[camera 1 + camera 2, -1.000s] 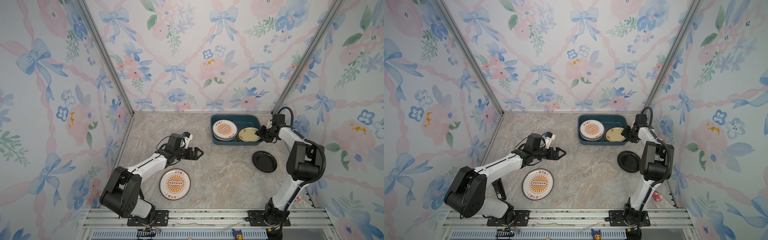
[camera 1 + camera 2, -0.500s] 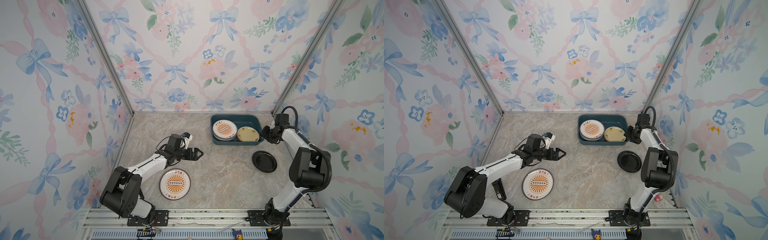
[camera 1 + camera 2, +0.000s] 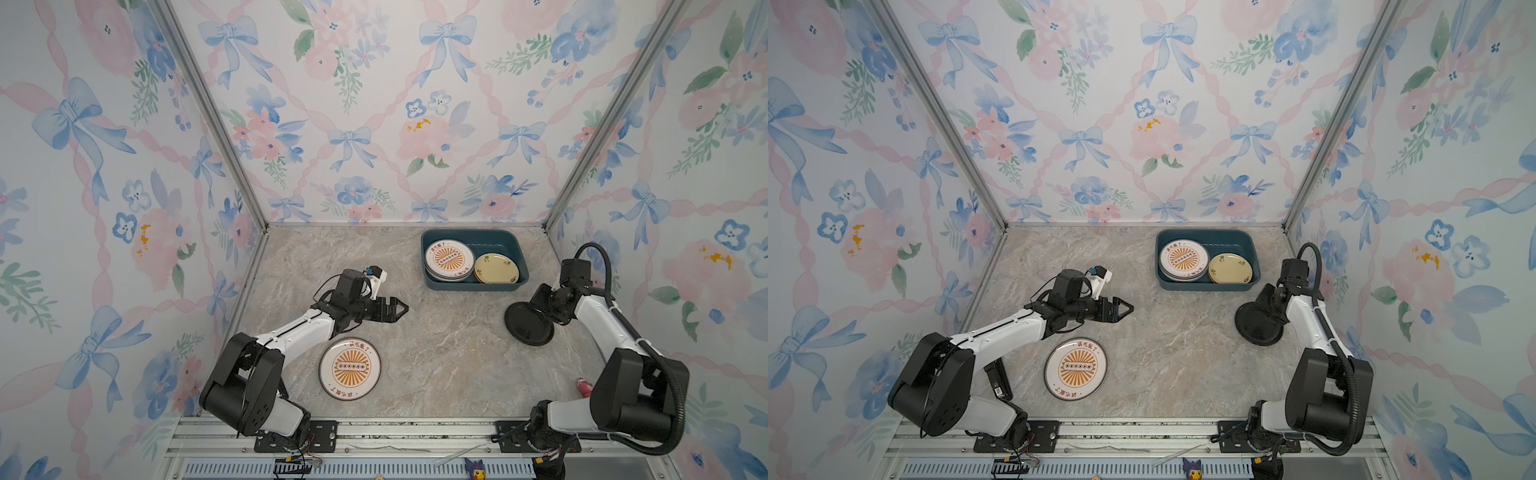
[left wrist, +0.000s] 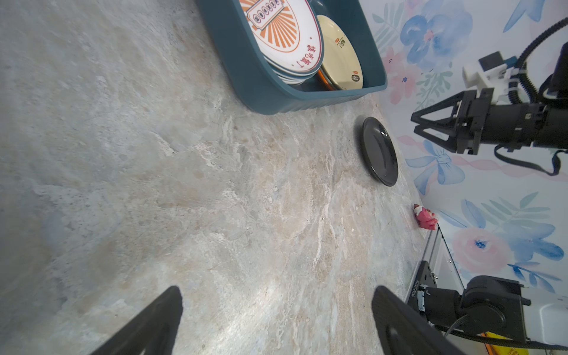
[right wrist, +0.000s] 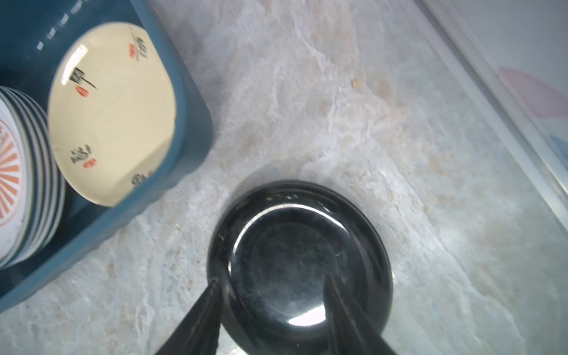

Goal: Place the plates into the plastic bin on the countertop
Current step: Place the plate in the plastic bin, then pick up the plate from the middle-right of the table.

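Note:
The dark teal plastic bin [image 3: 469, 237] [image 3: 1204, 237] stands at the back right of the countertop [image 3: 436, 353]. Inside it are a stack of plates topped by an orange sunburst plate [image 3: 449, 258] and a pale yellow plate [image 3: 496, 268] [image 5: 110, 113]. A black plate [image 3: 528, 324] [image 5: 295, 261] lies on the countertop in front of the bin. My right gripper [image 5: 272, 281] [image 4: 413, 121] hovers over it, open, holding nothing. Another sunburst plate [image 3: 350, 368] [image 3: 1075, 368] lies at the front left. My left gripper [image 4: 276, 292] [image 3: 401, 309] hangs open and empty over bare countertop beyond that plate.
A small pink figure [image 3: 584, 386] [image 4: 425, 217] sits near the right wall. Floral walls close in the back and both sides. Aluminium rails [image 3: 374, 428] with both arm bases run along the front edge.
My right gripper has drawn back from the bin's right end, by the pale yellow plate, and come forward over the black plate. The left arm has not moved.

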